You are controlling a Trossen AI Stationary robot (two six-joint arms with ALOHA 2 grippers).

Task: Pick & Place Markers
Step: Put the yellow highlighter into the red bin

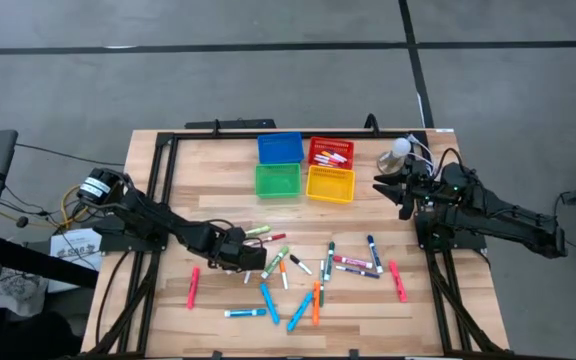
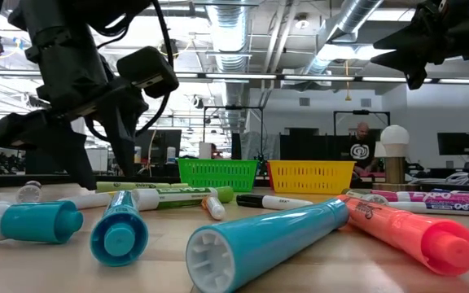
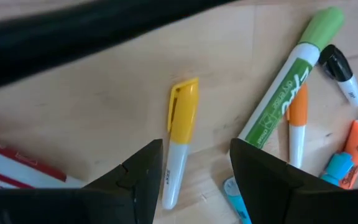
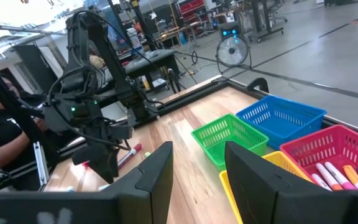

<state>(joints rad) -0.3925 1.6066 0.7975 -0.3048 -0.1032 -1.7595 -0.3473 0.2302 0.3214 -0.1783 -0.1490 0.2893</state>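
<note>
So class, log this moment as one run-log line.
left gripper: open, over yellow-capped marker | right gripper: open, empty, beside yellow bin | red bin: holds markers

My right gripper (image 4: 197,177) hangs with its fingers apart above the wooden tabletop (image 4: 185,124). Past them stand a green bin (image 4: 229,138), a blue bin (image 4: 281,116) and a red bin (image 4: 328,149) holding markers (image 4: 337,174). Farther off, the left arm (image 4: 95,124) reaches down.

Desk (image 1: 218,190): light wood planks, black frame. Bins: blue (image 1: 279,148), red (image 1: 331,152), green (image 1: 277,181), yellow (image 1: 330,184). Markers (image 1: 303,275): mostly white bodies w/ pink, blue, orange, green caps. Yellow-cap marker (image 3: 180,140) btwn dark pincer fingers (image 3: 135,180).
</note>
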